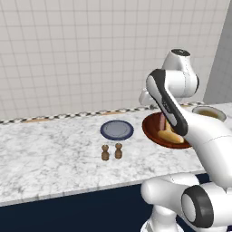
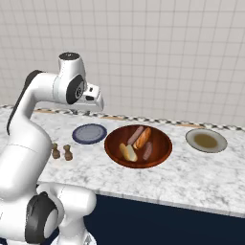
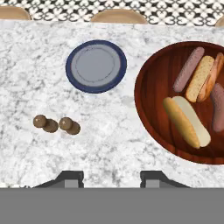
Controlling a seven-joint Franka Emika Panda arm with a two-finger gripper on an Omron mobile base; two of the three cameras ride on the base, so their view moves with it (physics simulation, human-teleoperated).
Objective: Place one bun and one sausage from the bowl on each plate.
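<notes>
On marble counter (image 2: 201,172), wooden bowl (image 2: 115,148)

No text, label, brand, number or sign can be read in any view.
</notes>
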